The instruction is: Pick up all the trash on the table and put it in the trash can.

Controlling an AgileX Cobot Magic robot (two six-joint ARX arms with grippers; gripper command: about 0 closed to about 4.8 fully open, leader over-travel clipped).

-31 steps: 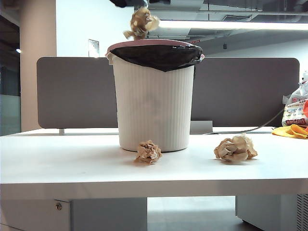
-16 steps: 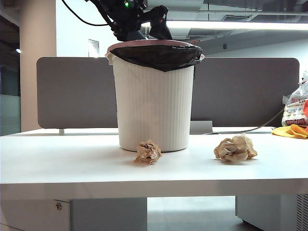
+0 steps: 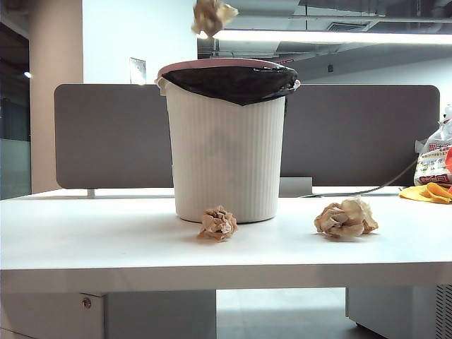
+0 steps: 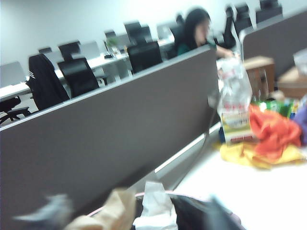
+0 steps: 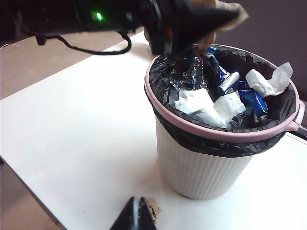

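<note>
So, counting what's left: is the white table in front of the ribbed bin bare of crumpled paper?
No, two crumpled tan paper balls lie on the table.

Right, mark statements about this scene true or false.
1. A small paper ball and a larger paper ball lie on the table. True.
2. The trash can is empty. False: it holds white tissue and blue wrappers.
3. The right gripper hangs open over the can. False: it is shut, low over the table near the small ball.
4. The left gripper is above the can's rim, a third paper ball at its tip. True.
</note>
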